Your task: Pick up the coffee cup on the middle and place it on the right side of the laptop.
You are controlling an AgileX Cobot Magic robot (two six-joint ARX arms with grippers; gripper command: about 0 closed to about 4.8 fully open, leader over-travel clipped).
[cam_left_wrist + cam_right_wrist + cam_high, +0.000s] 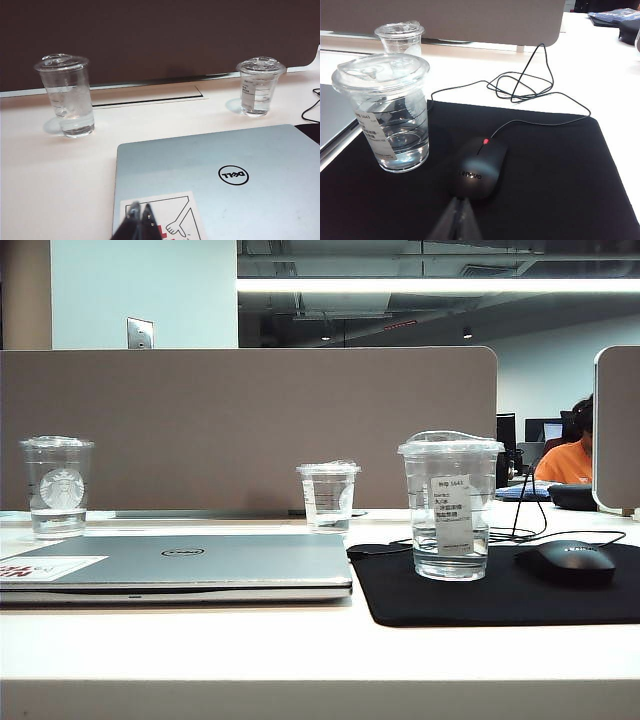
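Observation:
The coffee cup [450,505], clear with a domed lid and a white printed label, stands upright on the black mat just right of the laptop [190,560]. It holds a little water. In the right wrist view the coffee cup [390,110] is apart from my right gripper [460,200], which is shut and empty over the mat near the mouse. My left gripper [141,205] is shut and empty above the sticker corner of the closed silver Dell laptop [225,165]. Neither gripper shows in the exterior view.
A black mouse [565,562] with a looped cable lies on the mat [480,600] right of the cup. A Starbucks cup [57,485] stands at the back left and a smaller clear cup [328,495] behind the laptop. A grey divider [250,420] closes the back.

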